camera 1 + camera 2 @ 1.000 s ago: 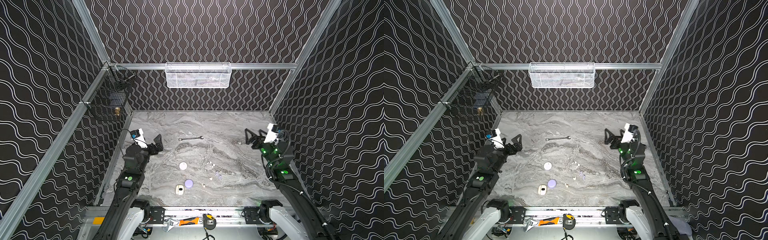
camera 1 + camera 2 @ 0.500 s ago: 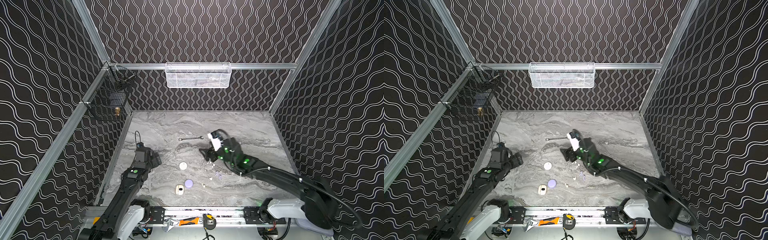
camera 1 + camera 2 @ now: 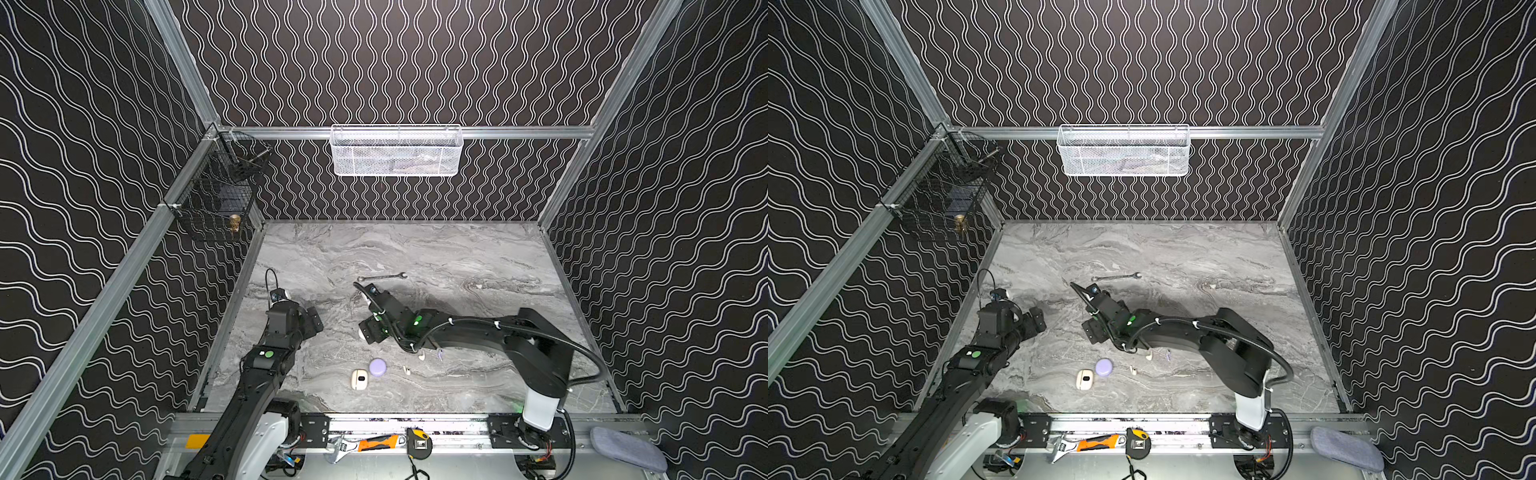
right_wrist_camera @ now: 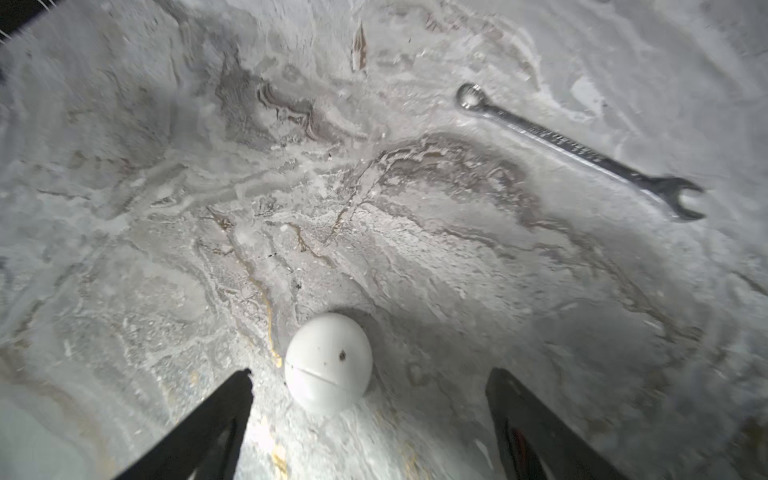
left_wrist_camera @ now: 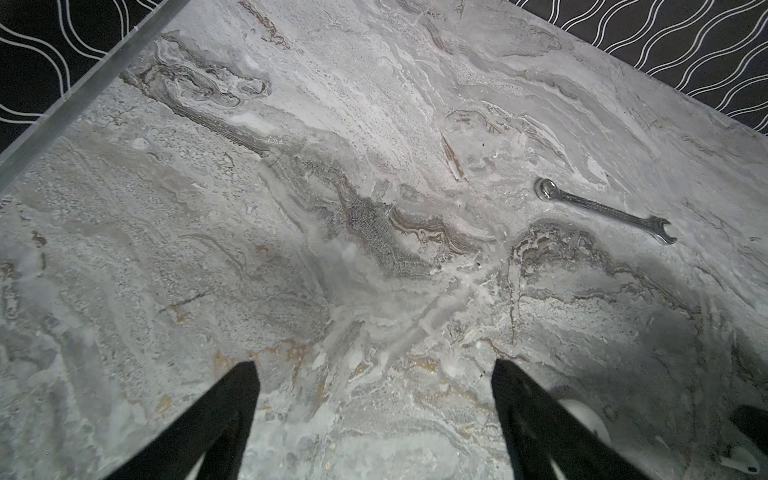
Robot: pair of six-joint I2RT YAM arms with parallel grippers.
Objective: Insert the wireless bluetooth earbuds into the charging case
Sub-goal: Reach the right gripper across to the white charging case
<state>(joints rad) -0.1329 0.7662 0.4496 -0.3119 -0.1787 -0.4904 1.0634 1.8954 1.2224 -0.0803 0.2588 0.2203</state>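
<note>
A round white charging case [image 4: 328, 368] lies shut on the marble, between the spread fingers of my open right gripper [image 4: 370, 374], nearer one finger; the gripper [image 3: 369, 332] covers most of it in both top views. Tiny earbuds lie loose on the near side of that arm: a white one [image 3: 422, 355], a lavender one [image 3: 439, 353] and a cream one [image 3: 406, 369]. A lavender case [image 3: 377, 367] and a cream case [image 3: 359, 379] sit nearer the front. My left gripper [image 3: 314, 322] hangs open and empty [image 5: 374, 365] to the left, with the white case [image 5: 582, 415] peeking past one finger.
A slim steel wrench [image 3: 382, 276] lies beyond both grippers. A white mesh basket [image 3: 395, 151] hangs on the back wall and a black wire basket [image 3: 216, 199] on the left wall. Hand tools [image 3: 374, 442] rest on the front rail.
My right arm has swung from the right wall across the middle and down to the white case. The left arm has dropped lower and leaned toward the centre. Both grippers stay open.
</note>
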